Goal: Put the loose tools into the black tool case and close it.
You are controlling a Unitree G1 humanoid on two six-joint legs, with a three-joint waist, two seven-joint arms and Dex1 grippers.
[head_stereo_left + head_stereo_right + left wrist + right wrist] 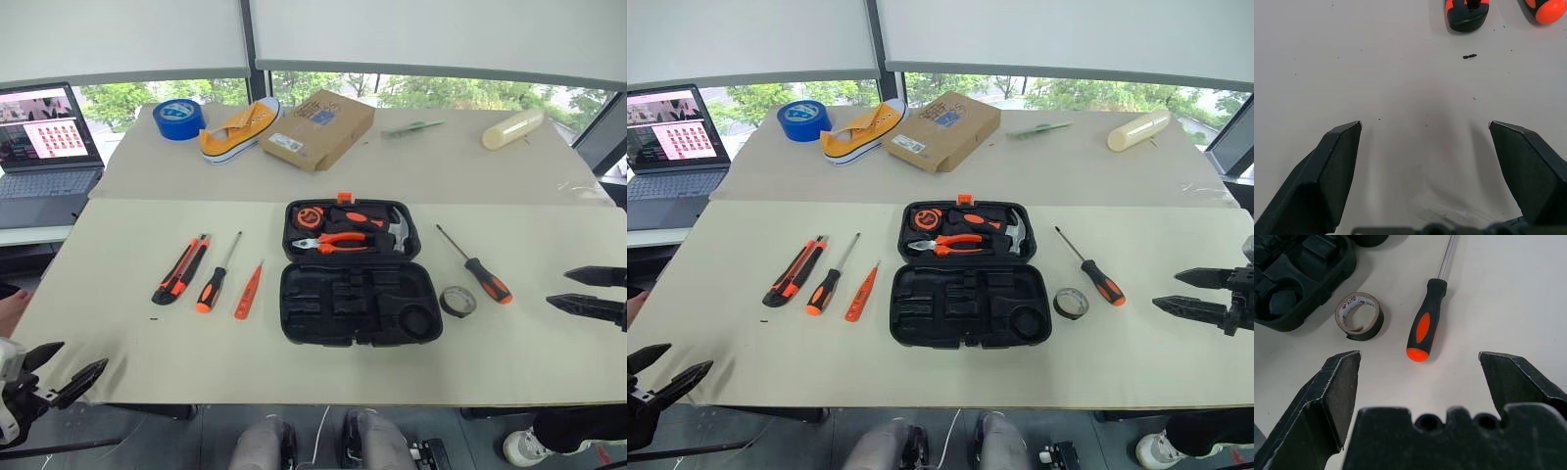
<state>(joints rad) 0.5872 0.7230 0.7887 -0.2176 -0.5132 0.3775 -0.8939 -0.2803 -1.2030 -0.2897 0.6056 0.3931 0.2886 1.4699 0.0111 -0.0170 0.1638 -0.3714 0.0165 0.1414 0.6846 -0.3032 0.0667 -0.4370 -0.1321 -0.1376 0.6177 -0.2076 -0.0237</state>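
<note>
The black tool case (333,315) lies open in the middle of the table, with pliers, a hammer and a tape measure in its far half. To its left lie a utility knife (180,269), a screwdriver (217,274) and a thin orange tester pen (248,291). On its right are a second screwdriver (475,264) and a small dark tape roll (458,301). My left gripper (83,354) hangs open over the table's near left corner, short of the knife's end (1466,12). My right gripper (557,289) is open and empty at the right edge, facing the screwdriver (1425,325) and tape roll (1359,316).
Along the far side of the table lie a big blue tape roll (178,118), a yellow shoe (240,127), a brown cardboard box (318,127), a green strip (411,127) and a pale cylinder (511,128). An open laptop (44,157) stands at the far left.
</note>
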